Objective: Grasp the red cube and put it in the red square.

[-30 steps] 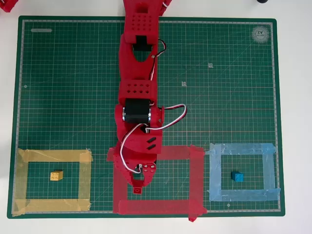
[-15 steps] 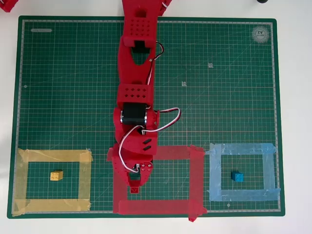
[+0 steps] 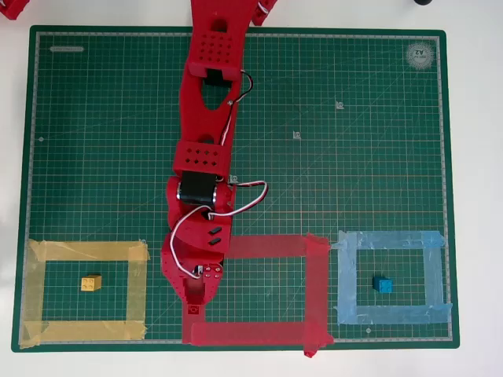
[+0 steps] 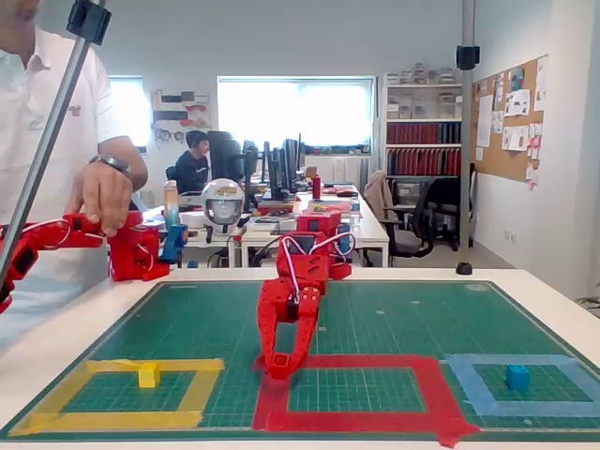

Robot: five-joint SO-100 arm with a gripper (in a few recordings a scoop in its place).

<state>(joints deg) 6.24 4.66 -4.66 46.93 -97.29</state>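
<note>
At far left, yellow cube (image 3: pixel 91 283) sits inside yellow tape outline (image 3: pixel 86 251) | centre-left, gripper (image 3: pixel 194 305) low over left strip of red square (image 3: pixel 314 290), pincer narrow, seemingly pinching red cube (image 4: pixel 278 360) (red on red, hard to read) | right, blue cube (image 3: pixel 383 284) in light-blue outline (image 3: pixel 389 239) | remaining: release inside.

An office: desks with monitors (image 4: pixel 281 164), bookshelves (image 4: pixel 422 141), a corkboard (image 4: pixel 511 117)

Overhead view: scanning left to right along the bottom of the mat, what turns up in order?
Yellow tape outline with the yellow cube inside → gripper over the left strip of the red square → light-blue tape outline holding the blue cube. The red cube is left out: I can't make it out apart from the red gripper.
</note>
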